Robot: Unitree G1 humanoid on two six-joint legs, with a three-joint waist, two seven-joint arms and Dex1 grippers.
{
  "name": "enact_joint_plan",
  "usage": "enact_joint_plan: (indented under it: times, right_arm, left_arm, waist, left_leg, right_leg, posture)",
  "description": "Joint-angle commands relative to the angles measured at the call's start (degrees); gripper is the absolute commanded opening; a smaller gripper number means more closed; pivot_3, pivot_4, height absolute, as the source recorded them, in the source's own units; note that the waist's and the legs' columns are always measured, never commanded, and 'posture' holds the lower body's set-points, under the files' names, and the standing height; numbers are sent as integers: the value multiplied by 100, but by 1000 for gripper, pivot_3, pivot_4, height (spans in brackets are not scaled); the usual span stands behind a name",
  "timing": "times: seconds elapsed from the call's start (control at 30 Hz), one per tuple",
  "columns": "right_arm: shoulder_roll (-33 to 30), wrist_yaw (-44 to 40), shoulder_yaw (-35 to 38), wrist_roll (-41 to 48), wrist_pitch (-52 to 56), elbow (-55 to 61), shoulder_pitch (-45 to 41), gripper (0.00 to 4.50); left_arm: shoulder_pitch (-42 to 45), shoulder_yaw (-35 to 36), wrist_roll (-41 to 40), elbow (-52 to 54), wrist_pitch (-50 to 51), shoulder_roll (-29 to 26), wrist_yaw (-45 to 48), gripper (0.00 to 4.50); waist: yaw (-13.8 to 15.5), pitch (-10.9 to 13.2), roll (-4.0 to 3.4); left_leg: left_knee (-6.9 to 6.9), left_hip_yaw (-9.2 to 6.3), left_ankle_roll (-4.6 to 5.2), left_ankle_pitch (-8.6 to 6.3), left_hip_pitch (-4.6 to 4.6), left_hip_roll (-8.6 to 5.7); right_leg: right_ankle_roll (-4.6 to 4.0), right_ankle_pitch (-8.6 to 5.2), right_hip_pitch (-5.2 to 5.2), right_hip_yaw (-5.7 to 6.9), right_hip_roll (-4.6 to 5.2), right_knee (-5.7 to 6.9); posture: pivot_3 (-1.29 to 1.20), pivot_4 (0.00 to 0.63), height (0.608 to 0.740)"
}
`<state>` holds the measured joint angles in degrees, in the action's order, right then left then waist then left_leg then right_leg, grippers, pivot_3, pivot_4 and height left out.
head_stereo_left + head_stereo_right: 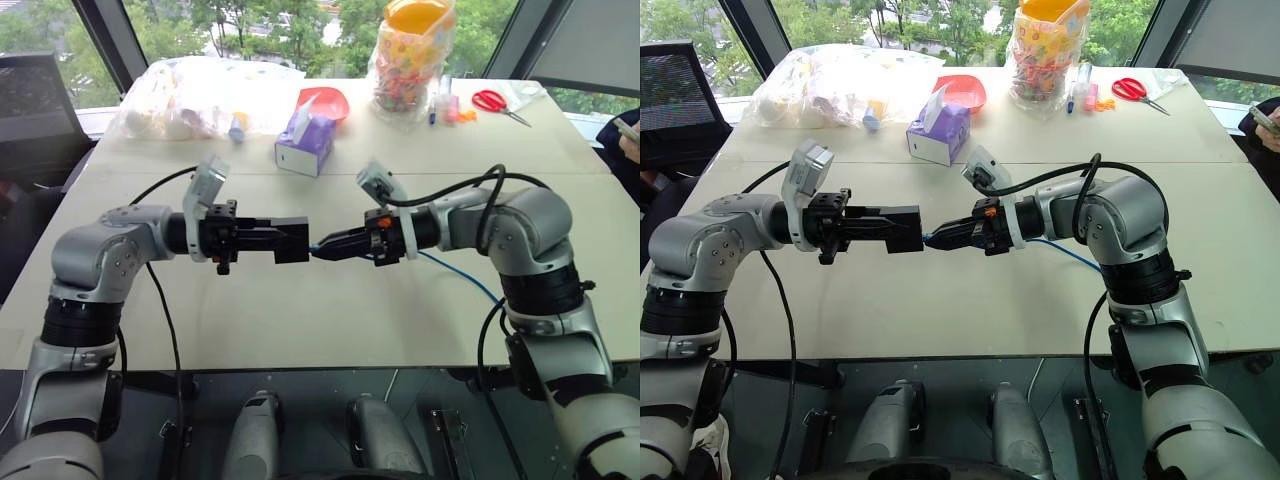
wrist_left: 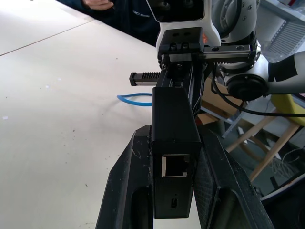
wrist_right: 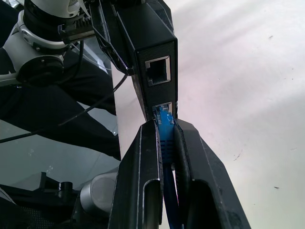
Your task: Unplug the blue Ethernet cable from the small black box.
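**Sam:** What step is this?

**Mia:** The grab part looks done. The left pincer (image 1: 290, 240) is clamped on the box (image 2: 174, 138), holding it up over the desk (image 1: 300, 310). The right pincer (image 3: 167, 143) is squeezed tight on the cable (image 3: 165, 125), right behind the plug. The plug sits in the box's lower hole, just past the right pincer's tips.

**Sam:** So it is not out yet?

**Mia:** No, it looks like it is still plugged in. I think the next move is a straight pull, away from the box. The left pincer must hold the box steady. The little clip on the plug may need a press first, but I cannot see it.

**Sam:** What does the cable look like?

**Mia:** Thin and bright blue. It runs back behind the right pincer and lies on the desk. The box is small, flat and black, with one more hole that has nothing in it.
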<state>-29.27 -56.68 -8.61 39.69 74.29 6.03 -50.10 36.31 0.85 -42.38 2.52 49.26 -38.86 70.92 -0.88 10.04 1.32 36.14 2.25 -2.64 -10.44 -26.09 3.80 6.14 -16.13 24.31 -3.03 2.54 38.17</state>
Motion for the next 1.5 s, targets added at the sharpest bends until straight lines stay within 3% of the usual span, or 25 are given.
enact_joint_plan:
  times: [0.03,0.37,0.53,0.7,0.87,0.97,1.17,1.2,1.5]
  right_arm:
    - [-50,-28,60,114,-92,86,-138,27]
    - [-529,-109,151,-286,-748,-794,-72,27]
    - [-711,-99,120,-768,-1593,-1305,-123,27]
    - [-118,1168,215,-1956,-3403,-2795,-524,27]
    - [463,1883,113,-2671,-4108,-4019,-914,27]
    - [684,2019,97,-2892,-4218,-4308,-992,1217]
    - [652,2227,232,-3128,-4048,-3955,-805,4184]
    - [571,2223,250,-3134,-3950,-3707,-690,4354]
    - [46,2281,706,-2762,-2607,-1137,641,4354]
  left_arm:
    - [33,85,-43,148,-41,-63,-23,495]
    - [-151,277,-82,149,-76,-405,101,495]
    - [-303,399,-134,193,-93,-547,78,495]
    - [-416,290,104,223,-427,-356,-148,495]
    - [-511,-316,1199,61,-1633,364,-847,495]
    - [-468,-544,1630,-240,-2141,799,-1170,495]
    - [-340,-584,2105,-865,-2782,1463,-1754,495]
    - [-324,-599,2160,-942,-2853,1543,-1805,495]
    - [-347,-757,2967,-1906,-4130,2116,-2384,495]
  waist:
    - [0,0,0]
    - [5,0,0]
    - [2,0,1]
    - [-43,1,0]
    - [2,1,0]
    - [18,1,0]
    - [6,0,-1]
    - [5,1,-1]
    - [13,-1,-2]
  left_leg:
    - [0,0,0,0,0,0]
    - [0,0,0,0,0,0]
    - [1,4,0,0,-9,-2]
    - [-2,5,0,0,-8,0]
    - [-1,7,0,0,-15,-2]
    - [0,7,0,0,-23,-3]
    - [-1,5,0,0,-23,-4]
    - [-1,4,0,0,-23,-3]
    - [-2,3,1,0,-22,-5]
  right_leg:
    - [0,0,0,0,0,0]
    - [-1,-1,1,0,0,-2]
    - [-20,-11,6,-1,5,-9]
    - [0,0,12,-2,0,-7]
    - [2,1,12,-3,2,-7]
    - [3,2,14,-3,3,-9]
    - [4,2,16,-1,3,-5]
    - [4,3,16,-1,2,-5]
    - [5,3,16,-1,2,-6]
  posture:
    - [0,150,735]
    - [0,150,735]
    - [0,150,735]
    - [0,150,735]
    - [0,150,735]
    - [0,150,735]
    - [0,150,735]
    - [0,150,735]
    - [0,150,735]
